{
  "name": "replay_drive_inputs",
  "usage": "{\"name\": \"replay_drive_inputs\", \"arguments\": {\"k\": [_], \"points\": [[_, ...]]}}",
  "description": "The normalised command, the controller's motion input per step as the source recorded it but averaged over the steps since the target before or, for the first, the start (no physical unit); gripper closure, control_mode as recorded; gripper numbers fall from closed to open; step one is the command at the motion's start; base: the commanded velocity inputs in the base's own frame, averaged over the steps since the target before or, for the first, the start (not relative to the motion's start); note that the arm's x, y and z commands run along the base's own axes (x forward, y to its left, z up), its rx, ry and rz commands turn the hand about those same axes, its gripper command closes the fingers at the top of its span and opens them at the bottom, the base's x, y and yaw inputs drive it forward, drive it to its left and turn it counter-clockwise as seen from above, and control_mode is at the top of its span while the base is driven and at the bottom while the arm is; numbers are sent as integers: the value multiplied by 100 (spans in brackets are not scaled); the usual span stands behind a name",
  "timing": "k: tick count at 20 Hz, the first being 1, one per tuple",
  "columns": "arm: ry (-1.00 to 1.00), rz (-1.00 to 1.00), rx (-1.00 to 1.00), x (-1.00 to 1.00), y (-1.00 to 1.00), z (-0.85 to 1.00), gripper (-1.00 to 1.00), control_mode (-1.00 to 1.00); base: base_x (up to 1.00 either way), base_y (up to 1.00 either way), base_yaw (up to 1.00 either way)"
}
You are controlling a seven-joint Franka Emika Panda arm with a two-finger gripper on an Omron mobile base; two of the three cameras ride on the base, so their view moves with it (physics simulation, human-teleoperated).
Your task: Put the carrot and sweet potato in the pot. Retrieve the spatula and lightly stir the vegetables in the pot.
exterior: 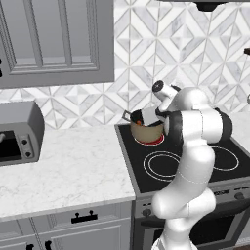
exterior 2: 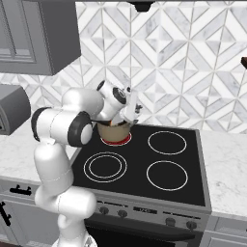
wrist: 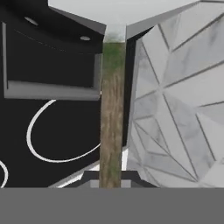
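Note:
The tan pot [exterior: 146,132] [exterior 2: 116,131] stands on the back left burner, which glows red. A bit of orange-red, the carrot [exterior: 139,122], shows inside its dark rim. I cannot make out the sweet potato in the pot. My gripper [exterior: 158,115] [exterior 2: 132,111] [wrist: 110,177] hovers over the pot's right rim, close to the backsplash. It is shut on the spatula's thin handle [wrist: 111,122]. The handle runs straight away from the fingertips to a flat light-grey blade [wrist: 122,13]. A pale grey flat piece [exterior: 149,116] shows above the pot's mouth.
The black cooktop [exterior 2: 144,164] has three other ringed burners in front and to the right of the pot. White marble counter [exterior: 73,166] lies to the left, with a grey toaster oven [exterior: 19,132] at its far end. Grey wall cabinets [exterior: 53,44] hang above. The tiled backsplash [exterior 2: 193,72] is right behind the pot.

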Motion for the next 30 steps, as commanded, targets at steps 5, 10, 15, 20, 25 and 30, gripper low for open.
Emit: {"name": "replay_drive_inputs", "arguments": {"k": [5,10,15,20,25,30], "points": [[0,25,-14,-23,0,0,100,-100,0,0,0],[-1,20,-25,1,-1,-8,100,-100,0,0,0],[5,19,-33,1,6,-5,100,-100,0,0,0],[5,21,-25,6,63,0,100,-100,0,0,0],[2,1,-14,2,35,0,100,-100,0,0,0],[0,0,-4,16,43,0,100,-100,0,0,0]]}}
